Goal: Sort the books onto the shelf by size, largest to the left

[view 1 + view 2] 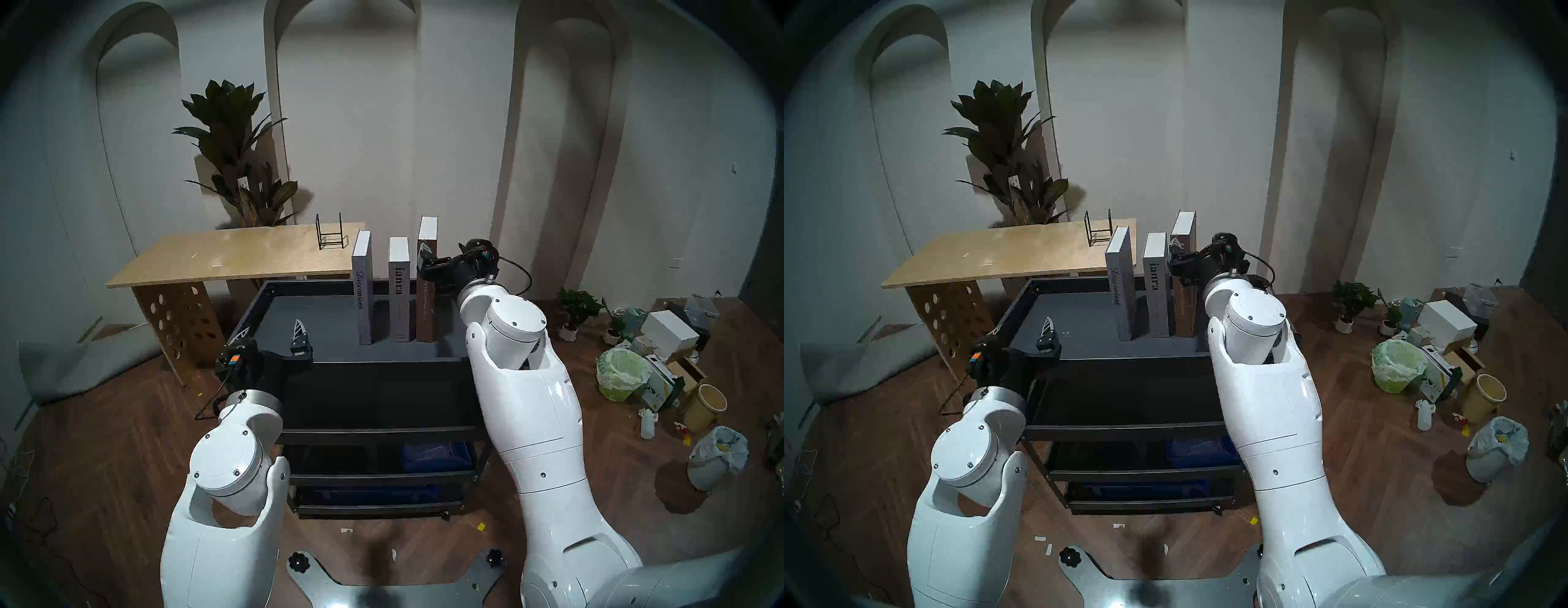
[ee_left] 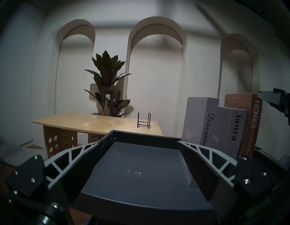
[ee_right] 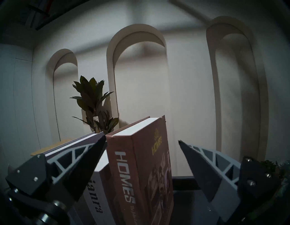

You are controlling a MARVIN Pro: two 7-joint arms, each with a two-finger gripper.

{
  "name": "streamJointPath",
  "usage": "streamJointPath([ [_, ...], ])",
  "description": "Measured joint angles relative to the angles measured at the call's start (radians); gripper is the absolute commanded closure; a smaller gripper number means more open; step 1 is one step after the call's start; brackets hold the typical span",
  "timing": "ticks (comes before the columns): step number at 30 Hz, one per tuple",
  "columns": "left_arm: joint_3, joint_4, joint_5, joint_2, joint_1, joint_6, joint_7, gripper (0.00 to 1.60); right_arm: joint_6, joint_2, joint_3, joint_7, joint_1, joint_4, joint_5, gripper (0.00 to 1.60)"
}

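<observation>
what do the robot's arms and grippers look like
Both arms have glossy white rounded shells with small dark screws and silver wrist rings. The left gripper and right gripper are black, with pale grey truss-patterned pointed fingers; black cables and orange-teal modules sit at the wrists.

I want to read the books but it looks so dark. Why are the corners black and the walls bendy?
All four views: fisheye lens, dark rim, curved arches. Right wrist view: dim, HOMES book readable. Left wrist view: Discontent book partly hidden by a finger.
</observation>
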Motion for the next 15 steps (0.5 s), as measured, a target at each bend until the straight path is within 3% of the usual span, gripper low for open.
streamJointPath([
  [5,-0.001,0.0,0.0,0.0,0.0,-0.002,0.002,0.0,-0.029,-0.008,-0.017,-0.001,0.012,0.045,0.005,0.0],
  [15,-0.027,0.0,-0.007,-0.002,0.002,-0.008,0.017,0.0,-0.062,-0.02,-0.044,0.009,0.033,0.049,0.013,0.0],
])
